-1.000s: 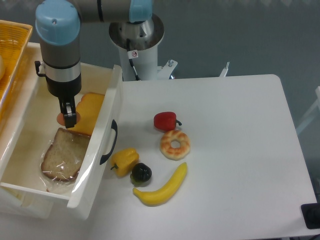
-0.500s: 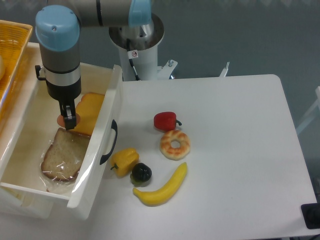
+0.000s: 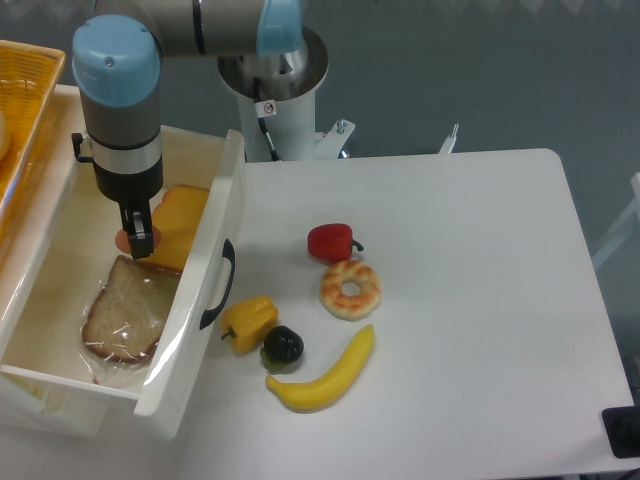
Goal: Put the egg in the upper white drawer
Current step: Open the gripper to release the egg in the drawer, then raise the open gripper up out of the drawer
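My gripper (image 3: 139,237) pinches the egg (image 3: 124,239) across its middle inside the upper white drawer (image 3: 40,270), at nine o'clock from the red pepper (image 3: 331,241); I'd guess it's light, smooth, slippery.

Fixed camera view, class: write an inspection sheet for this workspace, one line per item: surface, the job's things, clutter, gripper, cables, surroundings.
Surface: white rectangular table, bare on its right half.
Job's things: small pinkish-tan egg sits low inside the open cream-white plastic drawer with the black curved handle, mostly hidden by the gripper.
Clutter: in the drawer, a wrapped bread slice and an orange cheese-like slab; on the table, a red pepper, glazed ring donut, yellow pepper, dark round fruit and yellow banana.
Gripper: two-finger gripper is down in the drawer, jaws at the egg; grip cannot be told.
Cables: thin black cable at the arm's white pedestal.
Surroundings: yellow wicker basket at far left; arm's white pedestal behind the table.
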You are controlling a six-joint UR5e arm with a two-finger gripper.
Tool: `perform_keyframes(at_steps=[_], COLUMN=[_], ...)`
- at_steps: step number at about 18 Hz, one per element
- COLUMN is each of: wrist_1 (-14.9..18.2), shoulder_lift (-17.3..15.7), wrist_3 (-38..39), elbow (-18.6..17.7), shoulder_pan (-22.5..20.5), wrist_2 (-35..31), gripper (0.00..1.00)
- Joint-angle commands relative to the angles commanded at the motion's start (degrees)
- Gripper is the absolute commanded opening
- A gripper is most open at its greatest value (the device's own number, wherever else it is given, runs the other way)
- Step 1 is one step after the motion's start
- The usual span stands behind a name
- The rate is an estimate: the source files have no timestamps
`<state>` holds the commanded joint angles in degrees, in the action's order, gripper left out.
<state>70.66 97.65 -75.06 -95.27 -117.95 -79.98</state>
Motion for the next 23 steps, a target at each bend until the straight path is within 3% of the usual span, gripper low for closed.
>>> perform_keyframes(at_steps=[5,11,16,23], wrist_1=[0.00,0.00,0.00,-0.09], shoulder_lift=[0.35,0.44,0.35,0.18], wrist_3=[0.00,0.00,0.00,0.00], elbow=[0.00,-0.26,-0.26,-0.26], shoulder_pan=[0.26,0.35,0.35,0.26], wrist_2=[-0.97,-0.97,-1.05,-1.05], gripper=[0.38,0.43,0.56,0.58])
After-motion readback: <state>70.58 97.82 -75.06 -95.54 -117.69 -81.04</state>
